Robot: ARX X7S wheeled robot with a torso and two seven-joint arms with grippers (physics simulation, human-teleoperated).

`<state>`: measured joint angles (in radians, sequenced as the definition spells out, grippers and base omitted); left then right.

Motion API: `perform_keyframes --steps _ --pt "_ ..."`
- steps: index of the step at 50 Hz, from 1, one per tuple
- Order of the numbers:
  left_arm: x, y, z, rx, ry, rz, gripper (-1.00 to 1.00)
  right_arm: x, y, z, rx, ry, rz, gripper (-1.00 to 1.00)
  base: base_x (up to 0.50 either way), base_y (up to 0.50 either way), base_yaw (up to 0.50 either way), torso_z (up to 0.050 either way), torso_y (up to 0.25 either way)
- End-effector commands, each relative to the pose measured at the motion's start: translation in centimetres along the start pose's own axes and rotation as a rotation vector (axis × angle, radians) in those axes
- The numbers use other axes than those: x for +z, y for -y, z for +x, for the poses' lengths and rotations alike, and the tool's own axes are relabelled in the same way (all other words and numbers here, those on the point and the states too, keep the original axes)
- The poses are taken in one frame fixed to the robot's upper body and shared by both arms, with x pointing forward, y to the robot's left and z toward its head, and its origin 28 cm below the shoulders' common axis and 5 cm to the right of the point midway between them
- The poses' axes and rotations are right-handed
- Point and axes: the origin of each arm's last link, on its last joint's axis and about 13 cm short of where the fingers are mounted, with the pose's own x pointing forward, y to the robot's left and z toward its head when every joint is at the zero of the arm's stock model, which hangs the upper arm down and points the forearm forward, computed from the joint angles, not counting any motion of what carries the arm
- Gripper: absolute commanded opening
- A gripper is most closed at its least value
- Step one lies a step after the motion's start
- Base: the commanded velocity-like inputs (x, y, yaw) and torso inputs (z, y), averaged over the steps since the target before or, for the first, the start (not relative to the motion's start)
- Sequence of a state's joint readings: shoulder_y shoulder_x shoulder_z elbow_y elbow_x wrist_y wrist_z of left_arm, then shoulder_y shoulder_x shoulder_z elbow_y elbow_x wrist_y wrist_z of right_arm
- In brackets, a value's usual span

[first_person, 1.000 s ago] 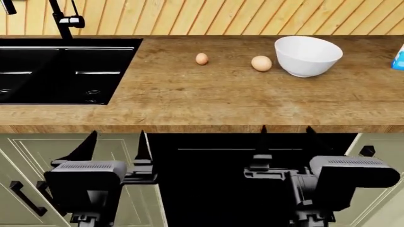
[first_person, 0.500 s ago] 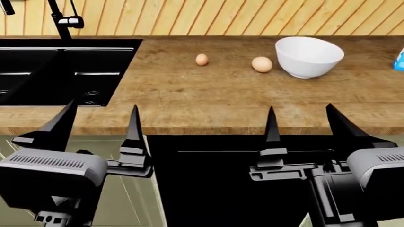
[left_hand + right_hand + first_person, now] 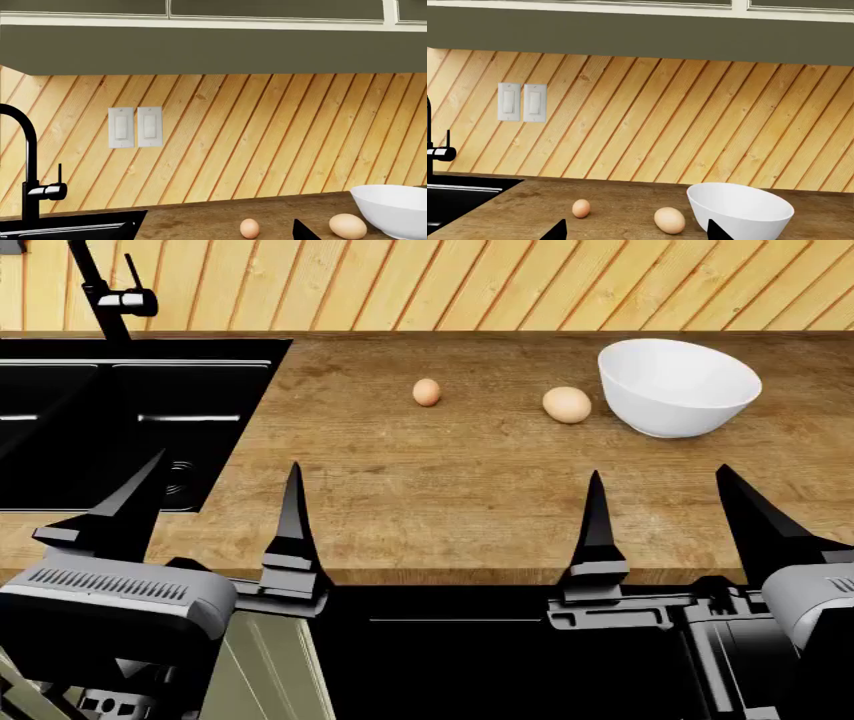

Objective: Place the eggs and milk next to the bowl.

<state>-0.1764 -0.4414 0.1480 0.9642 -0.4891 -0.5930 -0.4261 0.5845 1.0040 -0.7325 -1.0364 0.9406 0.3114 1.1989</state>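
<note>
Countertop (image 3: pixel 441 490) of wood grain carries all visible task items; black sink (image 3: pixel 80 430) sits at its left end, faucet (image 3: pixel 104 290) behind it. Milk carton not in any current view, so its position cannot be stated.

Bowl (image 3: pixel 678 386): white, upright, toward the right rear of the counter.

Left gripper (image 3: pixel 214 515) and right gripper (image 3: pixel 667 520): both hover at the near counter edge, jaws spread wide, nothing held. Well apart from every item.

Larger egg (image 3: pixel 567 404): just beside the bowl's left side, a narrow gap showing. Judged already in place; leave it alone.

Smaller egg (image 3: pixel 426 392): further left, apart from its partner and clearly apart from the bowl. Judged to be the step in hand.

Method note: the left gripper is the nearer one to that egg. Approach from above with jaws straddling the short axis, close gently since a smooth oval shell will likely squirt out or roll. Set down short of the larger egg to avoid knocking it into the bowl. Milk must be located afterwards, probably by turning the view.
</note>
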Motion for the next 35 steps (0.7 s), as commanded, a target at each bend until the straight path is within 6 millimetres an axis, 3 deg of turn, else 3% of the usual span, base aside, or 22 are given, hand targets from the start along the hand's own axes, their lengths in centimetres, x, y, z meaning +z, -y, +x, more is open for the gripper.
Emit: perform_keyframes --steps 1,35 --pt "0.17 0.27 0.14 -0.005 0.002 0.008 1.0 -0.14 0.36 -0.25 -0.013 -0.004 -0.006 1.0 0.29 0.0 0.0 0.0 0.0" --pt "0.09 0.35 0.22 -0.007 -0.003 0.006 1.0 -0.29 0.35 0.16 -0.008 -0.01 -0.015 1.0 0.29 0.0 0.0 0.0 0.0"
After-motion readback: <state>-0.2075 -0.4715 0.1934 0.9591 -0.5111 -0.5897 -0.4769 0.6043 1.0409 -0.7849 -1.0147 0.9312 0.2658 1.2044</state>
